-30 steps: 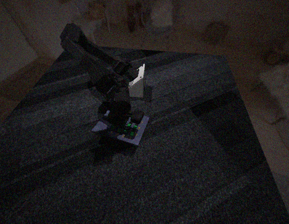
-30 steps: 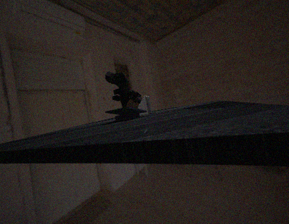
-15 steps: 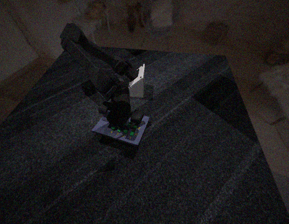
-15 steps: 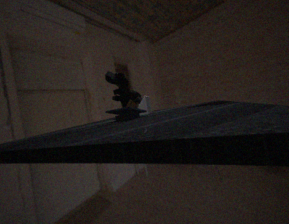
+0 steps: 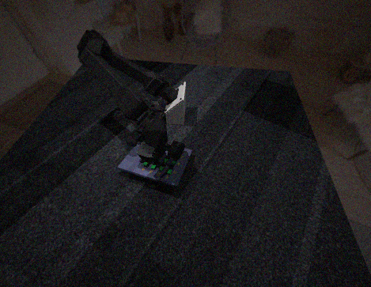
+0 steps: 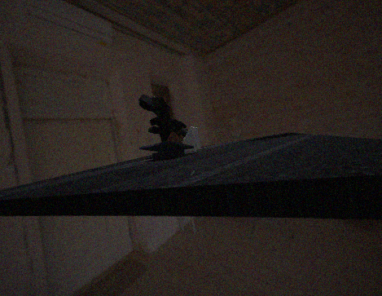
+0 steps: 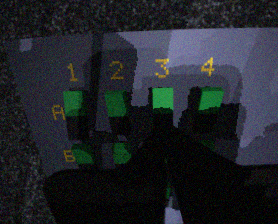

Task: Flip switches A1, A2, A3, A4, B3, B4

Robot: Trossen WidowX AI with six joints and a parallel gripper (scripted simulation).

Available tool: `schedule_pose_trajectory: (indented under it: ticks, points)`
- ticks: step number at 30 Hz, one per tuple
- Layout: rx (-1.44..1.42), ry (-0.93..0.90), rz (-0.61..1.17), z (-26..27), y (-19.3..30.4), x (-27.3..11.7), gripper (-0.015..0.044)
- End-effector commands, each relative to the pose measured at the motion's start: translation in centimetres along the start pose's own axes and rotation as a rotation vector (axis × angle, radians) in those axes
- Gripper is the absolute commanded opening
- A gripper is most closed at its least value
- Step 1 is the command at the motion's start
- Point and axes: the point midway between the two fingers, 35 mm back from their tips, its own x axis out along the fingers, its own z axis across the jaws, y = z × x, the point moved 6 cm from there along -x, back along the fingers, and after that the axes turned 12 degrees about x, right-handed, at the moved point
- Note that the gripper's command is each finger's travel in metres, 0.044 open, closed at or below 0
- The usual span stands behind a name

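The pale switch panel [image 5: 130, 164] [image 7: 200, 50] lies under the arm. In the wrist view, green faces show at A1 [image 7: 73, 103], A2 [image 7: 116, 103], A3 [image 7: 163, 98] and A4 [image 7: 211, 99], with dark parts on their near sides. B1 [image 7: 82, 153] and B2 [image 7: 121, 152] show partly; B4 [image 7: 207, 145] is a dim green patch in shadow. B3 is hidden behind the fingers. Which ends are raised is too dark to tell. My gripper [image 7: 169, 129] is shut and empty, its tips just on the near side of A3; whether they touch it is unclear.
A pale upright block [image 5: 176, 118] [image 6: 194, 139] with a bright top stands behind the panel beside the arm. The panel rests on a dark striped table [image 5: 231, 198] [image 6: 238, 163]. Arm shadows cross the panel, and more rows nearer the arm are hidden in the wrist view.
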Motion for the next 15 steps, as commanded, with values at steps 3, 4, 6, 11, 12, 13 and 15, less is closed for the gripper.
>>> schedule_pose_trajectory:
  ticks: [3,4,6,11,12,13,15]
  points:
    - [-0.001,0.003,-0.002,-0.03,-0.01,0.15,0.0]
    - [-0.001,0.003,-0.002,-0.03,-0.01,0.16,0.0]
    - [-0.001,0.003,-0.002,-0.03,-0.01,0.19,0.0]
    - [-0.001,0.003,-0.002,-0.03,0.0,0.25,0.0]
    - [-0.001,0.003,-0.002,-0.03,0.0,0.27,0.0]
    - [-0.001,0.003,-0.002,-0.03,0.0,0.28,0.0]
    - [-0.001,0.003,-0.002,-0.03,0.0,0.31,0.0]
